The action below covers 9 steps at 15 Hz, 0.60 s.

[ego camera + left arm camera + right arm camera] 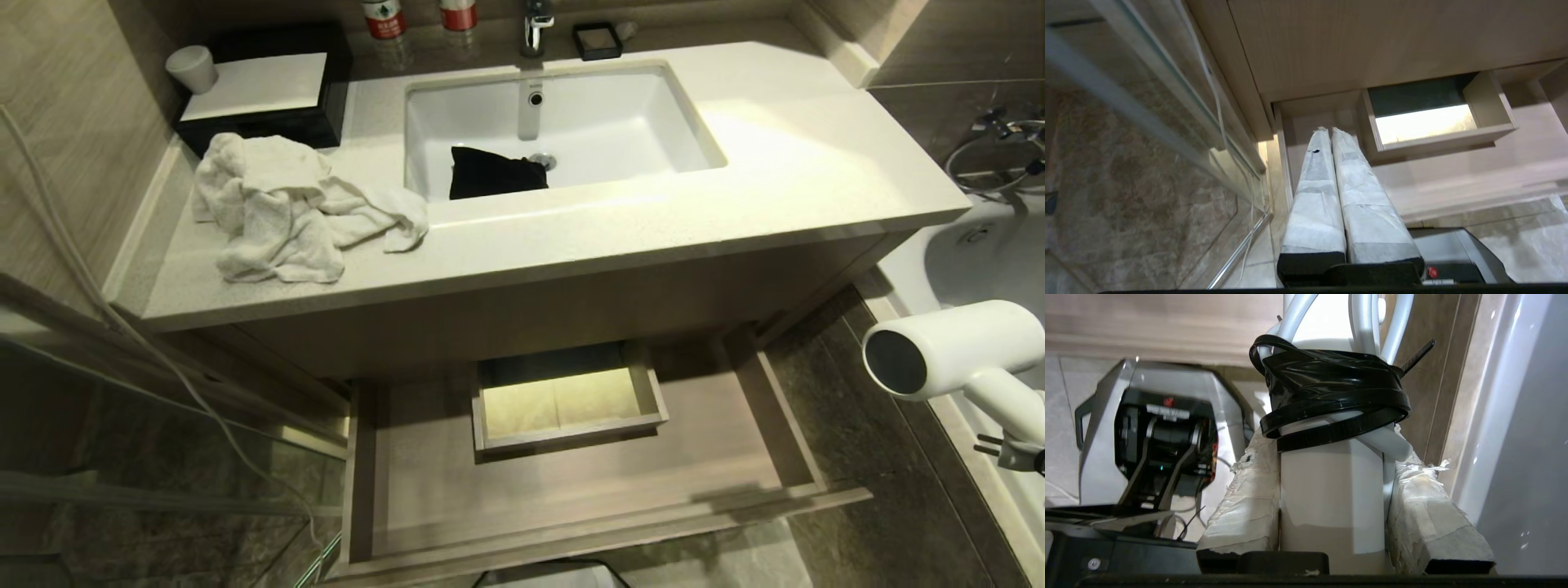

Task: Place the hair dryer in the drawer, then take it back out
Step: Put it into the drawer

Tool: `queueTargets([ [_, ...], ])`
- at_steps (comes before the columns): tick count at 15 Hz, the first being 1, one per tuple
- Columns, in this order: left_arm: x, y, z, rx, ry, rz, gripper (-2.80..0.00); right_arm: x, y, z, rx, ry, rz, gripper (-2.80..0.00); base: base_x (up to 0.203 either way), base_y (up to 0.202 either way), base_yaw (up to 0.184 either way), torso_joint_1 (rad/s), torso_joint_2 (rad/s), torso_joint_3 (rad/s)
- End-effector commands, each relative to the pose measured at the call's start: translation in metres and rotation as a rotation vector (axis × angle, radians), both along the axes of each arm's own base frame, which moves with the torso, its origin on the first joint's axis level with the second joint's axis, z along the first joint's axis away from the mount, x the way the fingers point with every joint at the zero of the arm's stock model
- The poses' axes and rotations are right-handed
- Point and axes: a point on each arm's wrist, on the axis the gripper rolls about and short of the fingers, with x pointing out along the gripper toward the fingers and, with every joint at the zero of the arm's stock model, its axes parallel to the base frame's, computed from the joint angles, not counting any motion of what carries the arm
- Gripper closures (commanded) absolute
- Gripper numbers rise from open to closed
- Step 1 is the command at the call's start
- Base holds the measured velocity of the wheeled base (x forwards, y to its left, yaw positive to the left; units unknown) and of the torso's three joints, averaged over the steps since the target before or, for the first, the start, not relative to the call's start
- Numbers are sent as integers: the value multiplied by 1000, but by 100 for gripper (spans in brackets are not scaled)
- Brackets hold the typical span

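Note:
The white hair dryer (955,347) hangs in the air at the far right of the head view, right of the drawer and over the dark floor, its round grey end facing left. In the right wrist view my right gripper (1331,455) is shut on the hair dryer's handle (1331,498), just below the black tie (1331,388) that bundles the cord. The light wood-grain drawer (718,433) stands pulled out below the counter, with a boxed cutout (567,404) mid-back and nothing lying in it. My left gripper (1329,130) is shut and empty, parked near the drawer's left side (1286,163).
A crumpled white towel (277,204) lies on the counter left of the sink (620,122), which holds a black cloth (494,173). A black box (261,90) sits at the back left. A white tub (980,245) borders the right, a glass partition (122,457) the left.

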Motion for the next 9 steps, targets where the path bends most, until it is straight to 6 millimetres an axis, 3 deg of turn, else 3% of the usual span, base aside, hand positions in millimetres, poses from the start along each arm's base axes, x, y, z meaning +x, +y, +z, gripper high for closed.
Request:
queueTargets([
  [1, 0, 0, 0, 0, 1, 0, 0, -2, 1, -2, 1, 1, -2, 0, 0, 0, 0, -228, -11, -237],
  [9, 0, 0, 0, 0, 1, 0, 0, -5, 2, -12, 6, 21, -4, 0, 0, 0, 0, -30, -2, -33],
])
